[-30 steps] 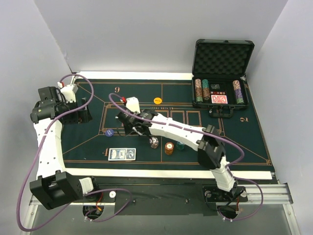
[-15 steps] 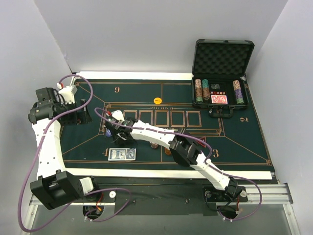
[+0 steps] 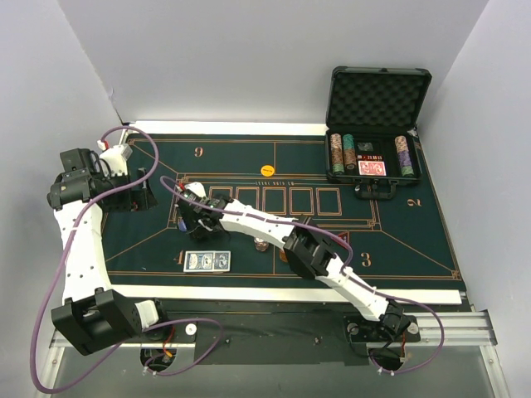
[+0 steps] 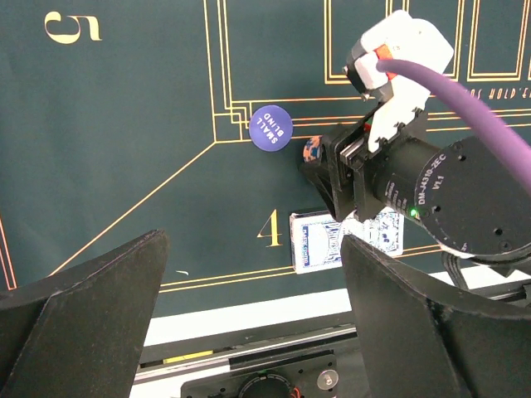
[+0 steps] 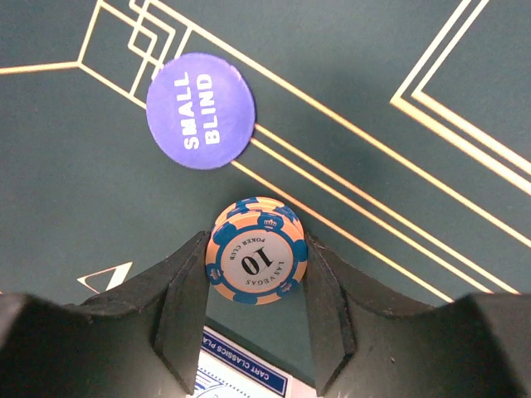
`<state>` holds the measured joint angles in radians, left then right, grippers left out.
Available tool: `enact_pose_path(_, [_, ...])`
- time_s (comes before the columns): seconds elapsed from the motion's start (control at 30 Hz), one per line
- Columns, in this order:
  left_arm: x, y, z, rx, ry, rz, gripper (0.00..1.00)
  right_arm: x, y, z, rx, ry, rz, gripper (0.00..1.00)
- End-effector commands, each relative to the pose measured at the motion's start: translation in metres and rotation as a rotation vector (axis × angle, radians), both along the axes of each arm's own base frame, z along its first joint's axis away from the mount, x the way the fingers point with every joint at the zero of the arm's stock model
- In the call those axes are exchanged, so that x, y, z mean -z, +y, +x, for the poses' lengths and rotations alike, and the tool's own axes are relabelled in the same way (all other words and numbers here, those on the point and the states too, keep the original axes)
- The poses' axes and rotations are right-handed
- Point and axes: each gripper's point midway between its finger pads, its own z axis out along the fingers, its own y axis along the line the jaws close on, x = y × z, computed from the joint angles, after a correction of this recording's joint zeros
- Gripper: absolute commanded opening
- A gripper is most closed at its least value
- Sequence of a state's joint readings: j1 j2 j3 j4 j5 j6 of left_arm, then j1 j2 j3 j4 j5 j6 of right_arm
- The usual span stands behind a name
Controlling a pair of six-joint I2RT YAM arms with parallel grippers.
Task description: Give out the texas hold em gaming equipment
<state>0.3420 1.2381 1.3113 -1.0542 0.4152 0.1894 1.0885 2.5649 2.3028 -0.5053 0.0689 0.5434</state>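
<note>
Starting on the left: the left gripper (image 4: 253, 240) hangs off to the side with its jaws spread wide and nothing in them. I'd guess that's just to leave room for the other arm, and its camera gets a decent look at the spot from there. Out in front of it, on the green felt (image 3: 141, 240) covering the counter, lies the purple SMALL BLIND button (image 5: 201, 110). It's flat on the felt just beyond the fingertips of the right gripper (image 5: 255, 247), a touch to their left and not touching them. That right gripper is clamped on what looks like a short stack of orange-and-blue 10 chips (image 5: 253, 264), one pad on each side of the rim, face up, low over the gold lines. I can't tell if the bottom chip is on the felt yet. Pinching it by the edges should keep the stack square so it goes down flat, and my read is it's the blind bet going next to the button. Beneath the right gripper, back toward its wrist, sits the blue-and-white boxed pack of cards (image 3: 206, 261) by the 4. Way off to that gripper's right the black case (image 3: 377, 99) stands open with rows of spare chips (image 3: 342, 152), so there's probably plenty left to hand out.
</note>
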Motion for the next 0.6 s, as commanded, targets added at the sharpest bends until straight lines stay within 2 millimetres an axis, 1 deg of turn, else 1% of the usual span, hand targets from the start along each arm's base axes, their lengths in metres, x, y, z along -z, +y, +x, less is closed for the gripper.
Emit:
enact_pose_path(0.0, [-0.006, -0.003, 0.006, 0.031, -0.041, -0.016, 0.96, -0.004, 0.003, 0.014, -0.006, -0.004, 0.026, 0.22])
enact_pose_path(0.23, [-0.003, -0.006, 0.009, 0.043, -0.043, -0.039, 0.96, 0.003, 0.003, 0.015, -0.013, 0.012, 0.031, 0.29])
enact_pose_path(0.3, [-0.003, -0.006, 0.009, 0.043, -0.041, -0.037, 0.96, 0.004, 0.004, 0.015, -0.013, 0.014, 0.034, 0.38])
enact_pose_path(0.33, [-0.003, -0.006, 0.008, 0.046, -0.042, -0.034, 0.96, 0.004, 0.005, 0.015, -0.012, 0.014, 0.036, 0.45])
enact_pose_path(0.43, [-0.003, -0.006, 0.006, 0.049, -0.044, -0.024, 0.96, 0.0, 0.003, 0.014, -0.007, 0.011, 0.037, 0.55])
enact_pose_path(0.47, [-0.004, -0.005, 0.005, 0.047, -0.048, -0.019, 0.96, -0.002, 0.003, 0.015, -0.006, 0.007, 0.036, 0.59])
enact_pose_path(0.53, [-0.004, -0.005, 0.004, 0.049, -0.05, -0.016, 0.96, -0.008, 0.0, 0.017, -0.001, -0.009, 0.033, 0.64])
enact_pose_path(0.57, [-0.004, -0.005, 0.003, 0.048, -0.049, -0.01, 0.96, -0.015, -0.001, 0.018, 0.0, -0.02, 0.039, 0.65])
